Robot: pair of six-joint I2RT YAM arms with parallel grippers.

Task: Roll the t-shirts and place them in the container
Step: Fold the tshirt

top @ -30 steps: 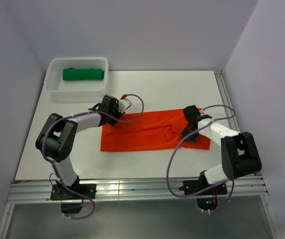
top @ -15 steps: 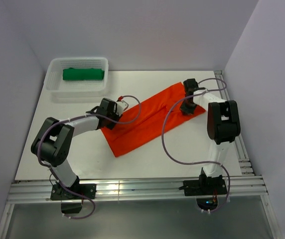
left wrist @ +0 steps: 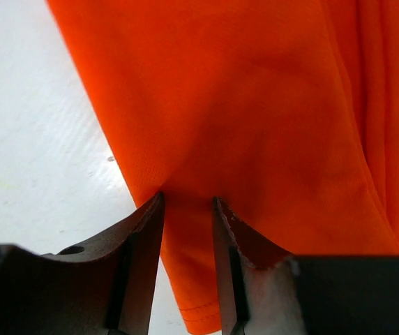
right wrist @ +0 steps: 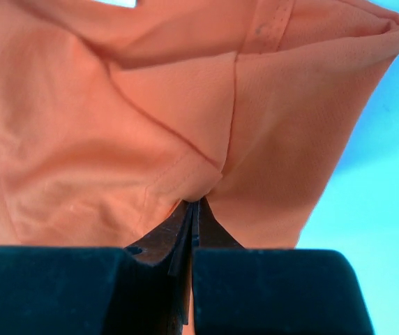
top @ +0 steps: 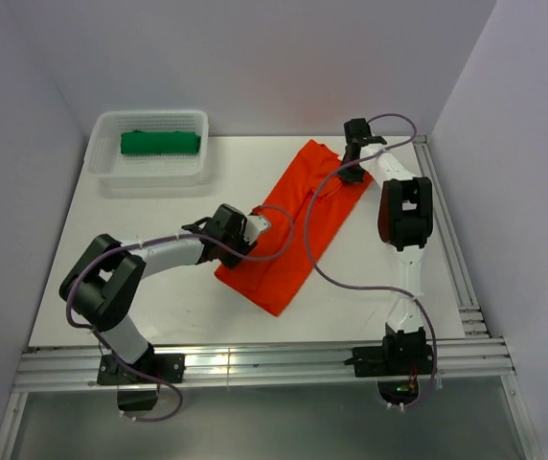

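Lying diagonally across white counter [top: 159, 278], orange-red t-shirt [top: 298, 230] is seen folded into long strip, swung round from level position of a second ago. Far end is now drawn up toward back right corner, near end left mid-counter. Mesh basket [top: 102, 172] at back left is unmoved, green t-shirt [top: 160, 143] rolled inside. Right hand [right wrist: 194, 202] is clenched on pinched fold at far end. Left hand [left wrist: 187, 202], jaws partly apart, rests on flat cloth at strip's left edge.

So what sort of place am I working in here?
Probably a lab robot cell, not a home: a white table boxed in by plain walls, an aluminium rail along its near edge, with an orange t-shirt and a basket as props.
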